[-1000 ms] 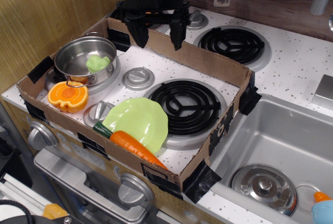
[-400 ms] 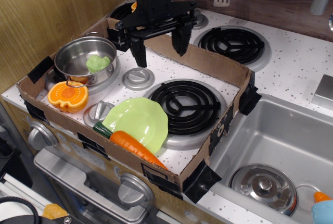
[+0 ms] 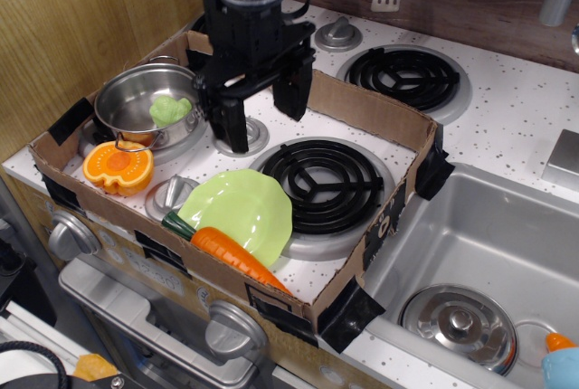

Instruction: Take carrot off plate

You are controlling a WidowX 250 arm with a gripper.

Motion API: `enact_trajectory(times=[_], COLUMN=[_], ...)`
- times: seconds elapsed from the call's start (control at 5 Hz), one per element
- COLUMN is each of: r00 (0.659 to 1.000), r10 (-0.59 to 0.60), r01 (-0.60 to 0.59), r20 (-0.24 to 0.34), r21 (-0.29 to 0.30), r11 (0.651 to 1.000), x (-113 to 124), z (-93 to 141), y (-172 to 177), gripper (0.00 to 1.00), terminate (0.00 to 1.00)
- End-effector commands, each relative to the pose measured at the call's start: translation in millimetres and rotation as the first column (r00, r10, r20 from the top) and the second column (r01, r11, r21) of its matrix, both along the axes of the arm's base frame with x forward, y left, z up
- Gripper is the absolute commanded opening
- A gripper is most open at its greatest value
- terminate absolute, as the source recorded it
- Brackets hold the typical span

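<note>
Carrot (image 3: 237, 256) across plate (image 3: 242, 207) rim

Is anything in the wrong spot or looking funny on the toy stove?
The carrot looks odd: it lies across the front edge of the plate, its tip hanging off toward the cardboard wall. The steel pot holds a small green piece. Nothing looks spilled or broken. The end effector is open above the stove.

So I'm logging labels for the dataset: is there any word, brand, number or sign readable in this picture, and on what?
None can be read.
Cardboard tray: a dark printed mark on its right outer wall, too small and blurred to read.
Carrot, plate, steel pot and gripper: no text visible.
</note>
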State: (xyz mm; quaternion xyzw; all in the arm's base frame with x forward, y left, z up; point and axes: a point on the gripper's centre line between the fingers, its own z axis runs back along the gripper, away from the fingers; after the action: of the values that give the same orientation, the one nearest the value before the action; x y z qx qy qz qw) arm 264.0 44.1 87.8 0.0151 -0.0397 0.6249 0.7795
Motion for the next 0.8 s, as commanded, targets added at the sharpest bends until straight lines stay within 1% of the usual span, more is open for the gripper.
enact_trajectory(times=[0.0, 0.2, 0.4, 0.6], r00=[0.993, 0.988, 0.984, 0.979], r10=[0.078, 0.126, 0.139, 0.167], r01=[-0.082, -0.129, -0.145, -0.174], r20=[0.089, 0.091, 0.112, 0.113], r21=[0.041, 0.027, 0.048, 0.046], r11=[0.996, 0.991, 0.988, 0.984], x=[-13.6, -22.6, -26.6, -30.6], z=[-5.7, -16.9, -26.0, -34.6], y=[-4.8, -8.6, -9.6, -8.2], gripper=[1.0, 1.0, 1.0, 1.0], terminate=[0.0, 0.0, 0.0, 0.0])
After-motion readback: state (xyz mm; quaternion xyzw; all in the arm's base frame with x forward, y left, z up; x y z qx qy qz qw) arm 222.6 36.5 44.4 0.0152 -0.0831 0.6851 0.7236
